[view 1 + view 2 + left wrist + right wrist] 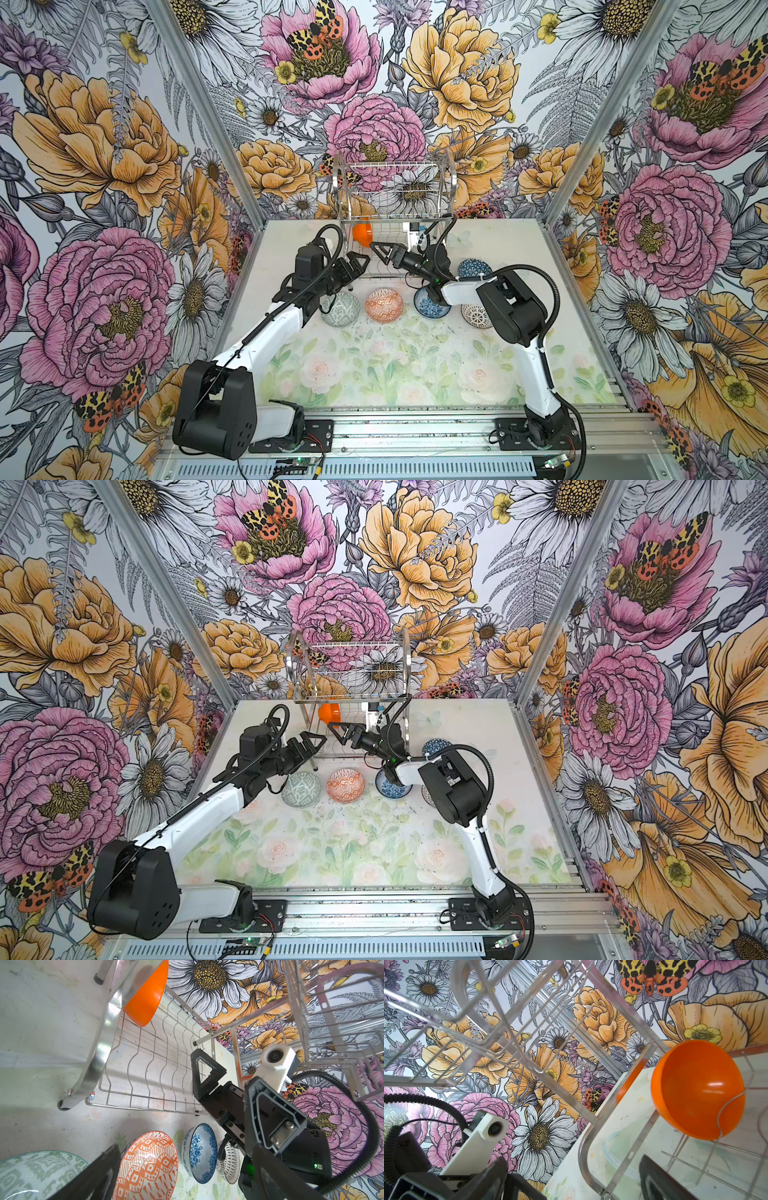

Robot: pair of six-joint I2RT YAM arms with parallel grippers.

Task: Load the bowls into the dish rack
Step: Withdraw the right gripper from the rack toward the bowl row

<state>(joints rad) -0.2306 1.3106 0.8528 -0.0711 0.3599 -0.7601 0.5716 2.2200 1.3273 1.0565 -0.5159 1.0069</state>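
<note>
The dish rack (pixel 395 187) (pixel 353 667) stands at the back centre. A plain orange bowl (pixel 362 235) (pixel 329 713) (pixel 145 999) (pixel 699 1091) sits on edge in its lower tier, at the left end. My right gripper (pixel 379 250) (pixel 338 733) (pixel 573 1180) is open and empty just in front of that bowl. My left gripper (pixel 357 264) (pixel 311 746) (pixel 187 1178) is open and empty at the rack's front left leg. In a row before the rack lie a grey-green bowl (pixel 340 309), an orange-white bowl (pixel 384 305) (pixel 147 1167), a blue-white bowl (pixel 428 305) (pixel 201 1153) and a black-white bowl (pixel 476 316), the last partly hidden.
A dark blue patterned bowl (pixel 473 268) (pixel 436 746) lies right of the rack, behind my right forearm. The rack's upper tier (pixel 467 1022) hangs over my right gripper. Flowered walls close in the table (pixel 374 374) on three sides.
</note>
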